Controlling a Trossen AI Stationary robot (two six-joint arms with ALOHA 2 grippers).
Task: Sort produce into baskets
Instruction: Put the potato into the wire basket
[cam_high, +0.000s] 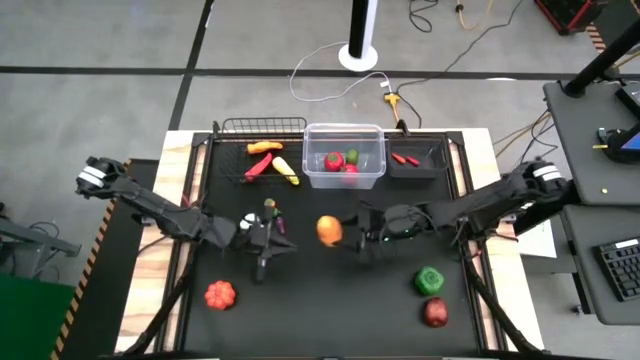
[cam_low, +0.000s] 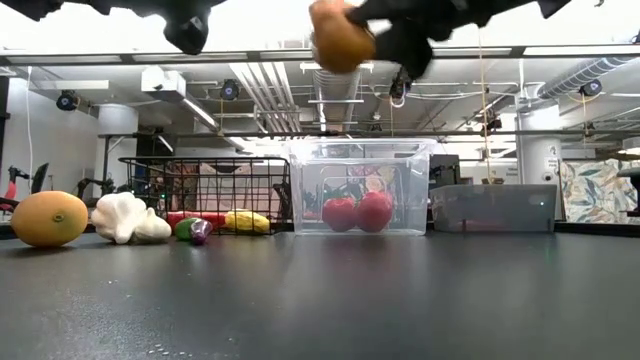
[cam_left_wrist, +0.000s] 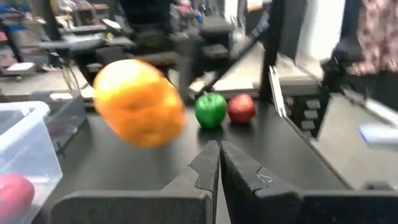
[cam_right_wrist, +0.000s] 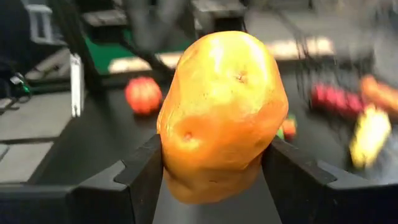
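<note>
The right gripper (cam_right_wrist: 214, 168) clamps a lumpy orange-yellow toy fruit (cam_right_wrist: 221, 112), perhaps a potato or mango, lifted above the black table (cam_high: 330, 290) just in front of the clear plastic bin (cam_high: 344, 172). That bin holds red and green pieces. The left gripper (cam_left_wrist: 219, 163) is fully closed on nothing, hovering in front of the black wire basket (cam_high: 262, 150) beside the bin.

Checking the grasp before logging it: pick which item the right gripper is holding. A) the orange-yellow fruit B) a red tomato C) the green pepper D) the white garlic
A: in the right wrist view the right gripper has its fingers clamped on either side of the orange-yellow fruit, lifted clear of the table.
</note>
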